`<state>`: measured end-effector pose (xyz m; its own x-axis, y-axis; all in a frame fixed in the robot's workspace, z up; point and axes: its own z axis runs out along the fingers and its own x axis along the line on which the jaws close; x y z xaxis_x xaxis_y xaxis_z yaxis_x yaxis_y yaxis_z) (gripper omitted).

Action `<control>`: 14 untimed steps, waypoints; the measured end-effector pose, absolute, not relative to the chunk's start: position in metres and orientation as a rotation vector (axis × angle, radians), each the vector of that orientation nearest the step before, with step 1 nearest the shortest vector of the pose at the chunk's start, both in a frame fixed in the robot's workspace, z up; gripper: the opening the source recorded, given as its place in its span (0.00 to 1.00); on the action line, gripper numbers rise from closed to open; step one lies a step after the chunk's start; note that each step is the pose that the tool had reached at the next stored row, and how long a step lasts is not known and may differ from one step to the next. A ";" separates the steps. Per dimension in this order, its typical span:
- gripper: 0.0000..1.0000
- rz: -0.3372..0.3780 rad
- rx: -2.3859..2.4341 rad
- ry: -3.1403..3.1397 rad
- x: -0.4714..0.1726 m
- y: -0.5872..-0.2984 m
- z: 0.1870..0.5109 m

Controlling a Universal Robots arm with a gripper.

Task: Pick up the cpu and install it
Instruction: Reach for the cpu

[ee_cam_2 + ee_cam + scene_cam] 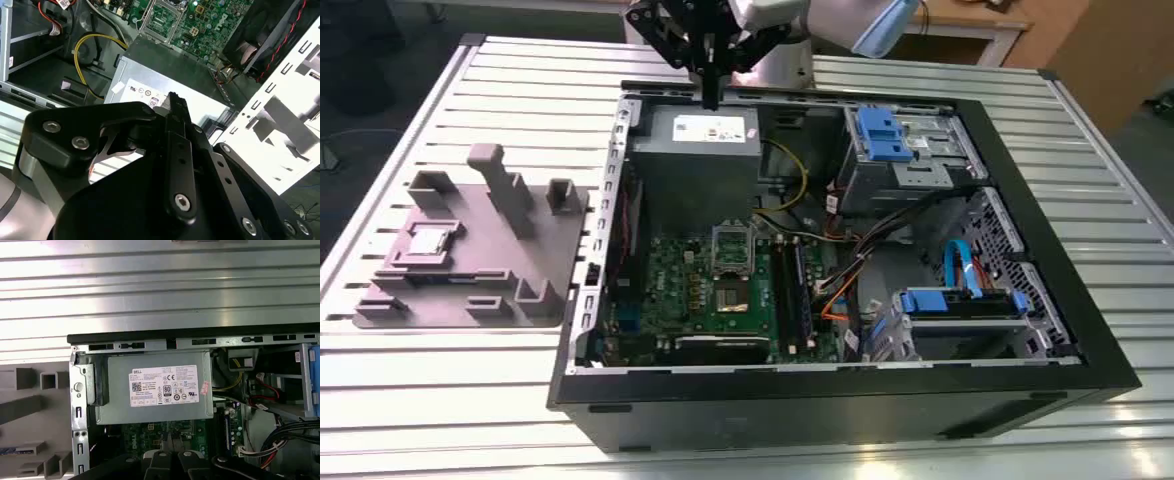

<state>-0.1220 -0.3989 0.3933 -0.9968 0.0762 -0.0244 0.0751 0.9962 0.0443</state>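
Cpu (430,241), small silver-grey square chip, in grey plastic tray (460,285) near edge of slatted metal worktop (440,400) (exterior view's left) | black gripper (711,98) clenched, empty; above grey metal power-supply box (694,180) inside open black computer case (854,400)

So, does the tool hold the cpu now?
No, in the exterior view the cpu lies on the grey tray, while the tool hangs above the power supply.
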 end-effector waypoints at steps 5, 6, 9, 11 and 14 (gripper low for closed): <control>0.10 0.068 0.118 3.112 -0.122 -0.399 0.393; 0.10 0.068 0.118 3.112 -0.123 -0.399 0.393; 0.10 0.068 0.118 3.112 -0.124 -0.399 0.393; 0.10 0.068 0.118 3.112 -0.125 -0.399 0.393; 0.10 0.068 0.118 3.113 -0.127 -0.399 0.393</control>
<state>-0.1272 -0.3990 0.3933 -0.9968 0.0762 -0.0244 0.0751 0.9962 0.0443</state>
